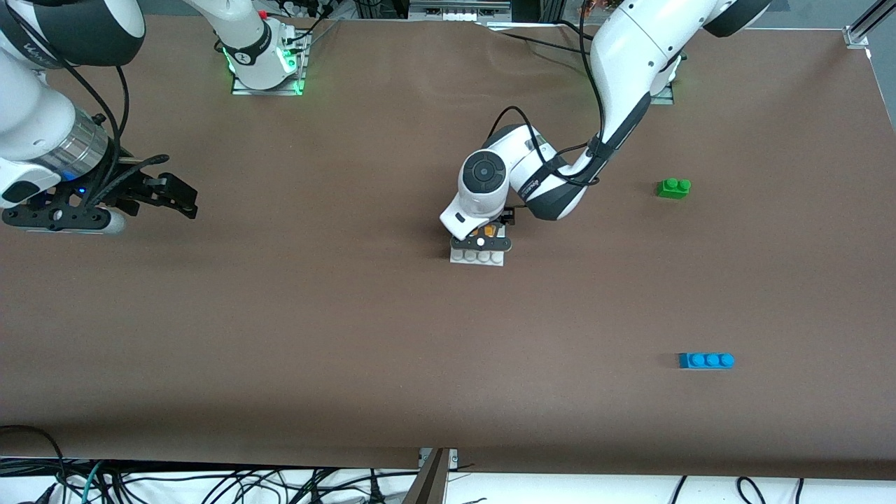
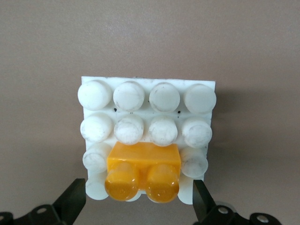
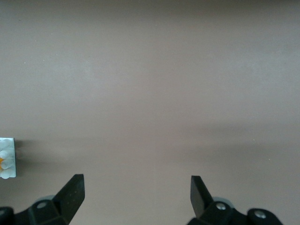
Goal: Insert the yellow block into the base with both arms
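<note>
Low at frame centre, the base (image 1: 477,257) carries the yellow block (image 2: 143,171) seated on its studs, between the spread, released fingers of the left gripper (image 2: 139,201) directly above it. At the frame's left edge, the right gripper (image 1: 183,198) waits over bare table, fingers apart, holding nothing.

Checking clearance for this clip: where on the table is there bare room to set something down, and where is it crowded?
Bare tabletop lies between the waiting, open right gripper and the base, and between the green brick and blue brick. It is crowded at the base: the open left gripper straddles the yellow block on it.
</note>
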### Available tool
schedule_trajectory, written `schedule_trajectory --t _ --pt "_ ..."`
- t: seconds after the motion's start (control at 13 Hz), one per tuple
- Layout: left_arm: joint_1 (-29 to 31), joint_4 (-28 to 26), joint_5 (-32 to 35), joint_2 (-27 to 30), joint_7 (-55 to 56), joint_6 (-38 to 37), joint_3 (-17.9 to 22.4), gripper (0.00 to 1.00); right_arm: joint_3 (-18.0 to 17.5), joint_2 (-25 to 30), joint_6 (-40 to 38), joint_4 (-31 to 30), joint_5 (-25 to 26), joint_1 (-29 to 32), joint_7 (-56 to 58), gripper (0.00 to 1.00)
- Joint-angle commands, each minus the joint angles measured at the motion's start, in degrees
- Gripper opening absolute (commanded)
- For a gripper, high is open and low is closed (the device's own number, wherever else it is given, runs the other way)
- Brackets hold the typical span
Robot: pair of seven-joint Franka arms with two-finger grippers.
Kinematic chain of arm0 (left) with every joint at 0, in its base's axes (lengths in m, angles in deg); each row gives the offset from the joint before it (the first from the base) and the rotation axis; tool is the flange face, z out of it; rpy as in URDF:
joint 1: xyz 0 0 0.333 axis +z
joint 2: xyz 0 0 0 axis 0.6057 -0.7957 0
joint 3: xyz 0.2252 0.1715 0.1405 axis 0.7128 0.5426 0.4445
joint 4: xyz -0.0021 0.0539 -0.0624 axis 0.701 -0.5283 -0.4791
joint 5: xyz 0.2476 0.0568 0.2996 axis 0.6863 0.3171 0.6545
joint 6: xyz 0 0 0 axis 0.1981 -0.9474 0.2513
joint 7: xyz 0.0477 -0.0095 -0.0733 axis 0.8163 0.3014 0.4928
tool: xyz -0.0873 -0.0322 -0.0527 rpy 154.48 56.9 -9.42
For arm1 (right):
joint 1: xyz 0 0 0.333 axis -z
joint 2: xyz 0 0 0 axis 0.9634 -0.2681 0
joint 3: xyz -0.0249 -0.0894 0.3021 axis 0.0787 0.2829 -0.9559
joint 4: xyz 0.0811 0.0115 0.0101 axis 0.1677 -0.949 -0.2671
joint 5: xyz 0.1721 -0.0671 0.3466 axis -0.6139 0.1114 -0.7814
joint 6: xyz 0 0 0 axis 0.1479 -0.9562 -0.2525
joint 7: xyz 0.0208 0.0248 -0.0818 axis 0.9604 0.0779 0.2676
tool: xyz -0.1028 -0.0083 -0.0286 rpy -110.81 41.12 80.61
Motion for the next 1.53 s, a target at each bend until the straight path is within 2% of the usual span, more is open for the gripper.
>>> schedule_trajectory --t 0.0,0.54,0.92,1.07,1.23,1.3,1.46 --pt "-0.4 1.2 1.7 3.1 1.9 -5.4 0.1 1.0 0.0 0.0 -0.2 0.8 0.0 0.0 -0.3 1.0" --pt "3.4 3.4 0.6 15.3 1.0 -17.7 -0.1 1.0 0.0 0.1 -0.2 0.7 0.0 0.0 -0.3 1.0" --pt "9.1 5.5 -2.5 23.3 -3.2 -26.7 0.2 1.0 0.0 0.1 -0.2 0.7 0.0 0.0 -0.3 1.0" --pt "11.5 5.3 -5.1 28.2 -7.2 -30.5 2.5 1.0 0.0 0.1 -0.2 0.8 0.1 0.0 -0.2 1.0" --pt "12.3 4.3 -12.0 32.9 -16.6 -32.2 9.7 1.0 0.0 0.1 -0.2 0.8 0.1 0.0 -0.2 1.0" --pt "12.6 4.3 -12.9 34.1 -20.3 -32.3 12.5 1.0 0.0 0.1 -0.2 0.8 0.1 0.0 -0.2 1.0" --pt "16.8 4.2 -13.2 35.7 -29.5 -31.8 14.5 1.0 0.0 0.1 -0.2 0.8 0.1 0.0 -0.3 1.0"
